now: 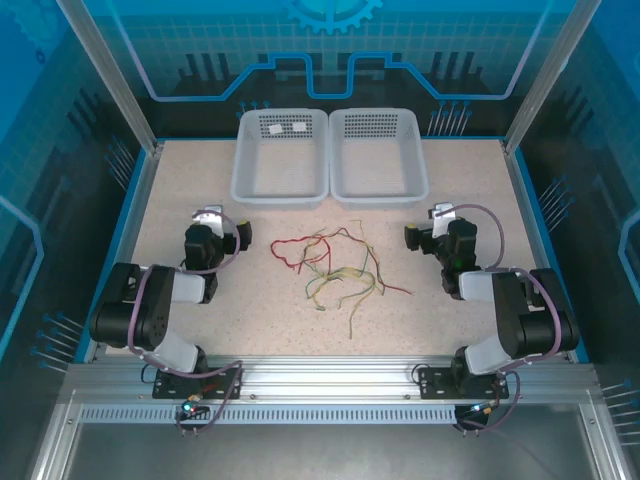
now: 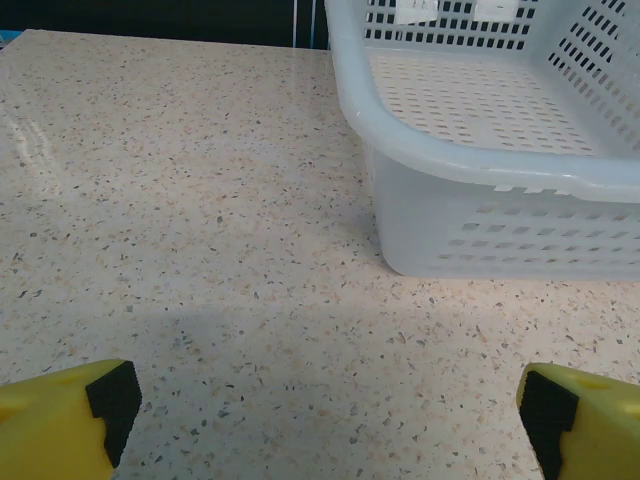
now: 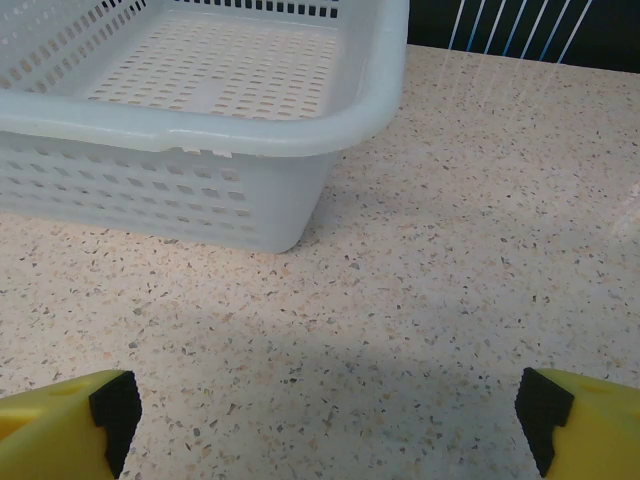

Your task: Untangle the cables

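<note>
The cables (image 1: 330, 265) lie in a loose tangle at the middle of the speckled table, red strands toward the left and yellow-green ones curling toward the front. My left gripper (image 1: 212, 220) rests low over the table to the left of the tangle, well apart from it. My right gripper (image 1: 440, 218) sits to the right of it, also apart. In the left wrist view the left gripper (image 2: 330, 425) is open, its yellow fingertips (image 2: 65, 420) wide apart over bare table. The right gripper (image 3: 328, 425) is likewise open with nothing between its fingertips (image 3: 60, 425).
Two white perforated baskets stand side by side at the back: the left basket (image 1: 280, 197) (image 2: 500, 225) ahead of my left gripper, the right basket (image 1: 380, 197) (image 3: 150, 205) ahead of my right. Blue walls and metal posts (image 1: 110, 75) enclose the table.
</note>
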Robot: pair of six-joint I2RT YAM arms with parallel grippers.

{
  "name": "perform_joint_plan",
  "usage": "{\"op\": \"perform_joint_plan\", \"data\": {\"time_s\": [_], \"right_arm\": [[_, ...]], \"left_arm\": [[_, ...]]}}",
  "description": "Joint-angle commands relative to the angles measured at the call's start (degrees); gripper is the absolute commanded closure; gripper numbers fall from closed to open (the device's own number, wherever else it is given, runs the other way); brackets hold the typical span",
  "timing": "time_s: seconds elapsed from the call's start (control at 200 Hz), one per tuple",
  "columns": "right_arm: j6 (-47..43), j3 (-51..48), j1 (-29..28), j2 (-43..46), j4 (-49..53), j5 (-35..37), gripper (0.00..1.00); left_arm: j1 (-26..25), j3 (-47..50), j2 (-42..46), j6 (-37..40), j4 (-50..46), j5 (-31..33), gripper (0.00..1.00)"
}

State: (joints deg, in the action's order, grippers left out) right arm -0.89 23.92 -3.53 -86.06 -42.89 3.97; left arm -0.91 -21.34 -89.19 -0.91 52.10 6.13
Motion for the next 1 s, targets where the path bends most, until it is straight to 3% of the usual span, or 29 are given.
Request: {"op": "perform_joint_plan", "data": {"time_s": [0.0,0.57,0.635,0.7,0.77,0.82,0.85,0.901,0.996], "right_arm": [[0.7,1.1,0.3,-0.2,0.1,-0.9,0.00],[0.8,0.8,0.3,0.1,-0.6,-0.5,0.00],[1.2,2.5,-0.1,5.3,6.7,1.7,0.00],[5.2,9.0,-0.2,13.3,23.9,2.2,0.00],[21.1,17.6,0.4,18.5,41.4,3.7,0.00],[24.3,20.8,0.9,19.9,46.8,-8.9,0.04],[23.6,21.5,-0.1,19.9,46.5,-16.4,0.13],[23.0,23.2,-4.5,18.9,47.9,-20.6,0.23],[17.4,30.3,-16.9,13.2,57.4,-15.9,0.26]], "left_arm": [[0.2,-0.9,0.4,1.2,-0.1,-1.1,0.01],[0.9,-0.8,0.6,0.7,0.0,-2.3,0.01],[0.4,0.1,4.3,1.3,-1.2,-1.2,0.01],[-4.1,-1.9,13.4,3.2,-12.1,6.8,0.01],[-9.0,-6.9,22.6,-0.3,-26.2,12.2,0.04],[-12.5,-10.4,27.4,-3.4,-34.3,10.1,0.15],[-15.4,-12.3,29.0,-4.2,-38.2,8.9,0.21],[-20.7,-15.2,30.2,-5.5,-43.7,9.5,0.27],[-27.5,-17.6,29.3,-10.2,-49.9,6.5,0.42]]}}
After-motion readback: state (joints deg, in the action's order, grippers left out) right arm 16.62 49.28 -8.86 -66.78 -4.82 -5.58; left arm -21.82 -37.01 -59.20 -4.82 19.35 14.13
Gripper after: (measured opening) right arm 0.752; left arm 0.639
